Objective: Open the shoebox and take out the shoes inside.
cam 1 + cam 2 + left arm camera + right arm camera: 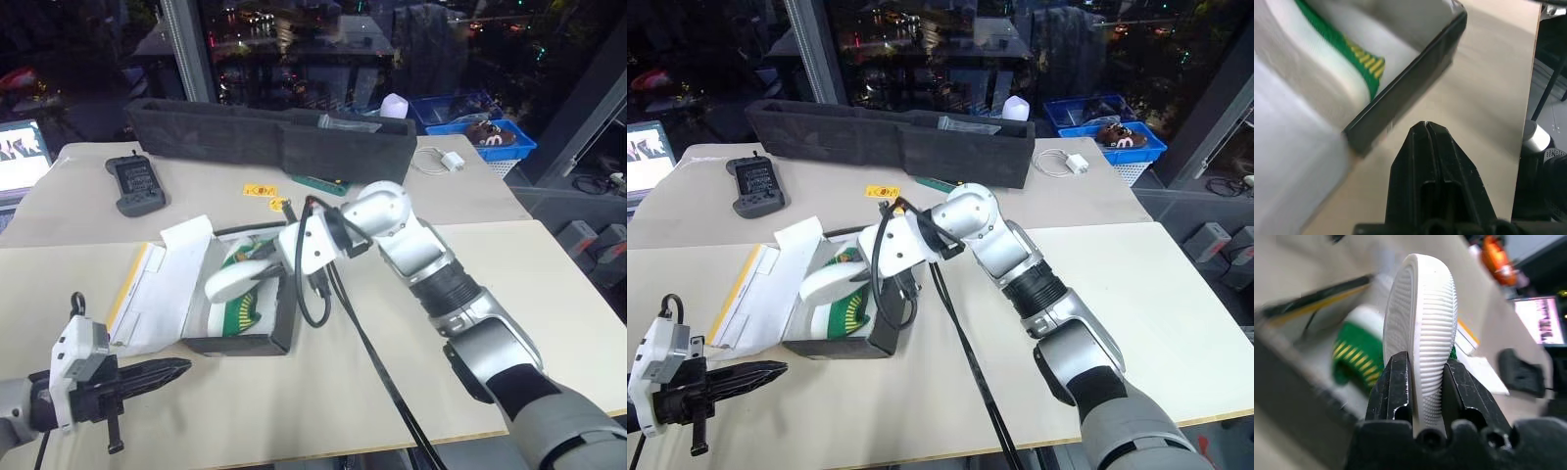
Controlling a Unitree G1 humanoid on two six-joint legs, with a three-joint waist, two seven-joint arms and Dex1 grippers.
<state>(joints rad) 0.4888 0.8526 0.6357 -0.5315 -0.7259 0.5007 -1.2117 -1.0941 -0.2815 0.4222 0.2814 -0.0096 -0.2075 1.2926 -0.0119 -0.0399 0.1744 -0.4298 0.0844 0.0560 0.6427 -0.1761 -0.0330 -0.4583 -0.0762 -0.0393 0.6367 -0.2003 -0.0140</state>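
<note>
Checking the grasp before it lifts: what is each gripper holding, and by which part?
The right gripper pinches one green shoe across its white sole edge. The left gripper is shut, holding nothing.

- The right arm (460, 294) is built of silver-grey shells, rounded at the joints, with a black ribbed collar partway along.
- Its wrist block is white, and the right gripper (1425, 382) beyond it has two black fingers (1393, 387) with tapering tips.
- Black cables (367, 352) loop off that wrist and trail down along the arm.
- The left gripper (171, 370) is black too, tapering to a point, mounted on a white boxy wrist block (83, 357).
- A small black ring (76, 304) stands up from the top of that block.
</note>
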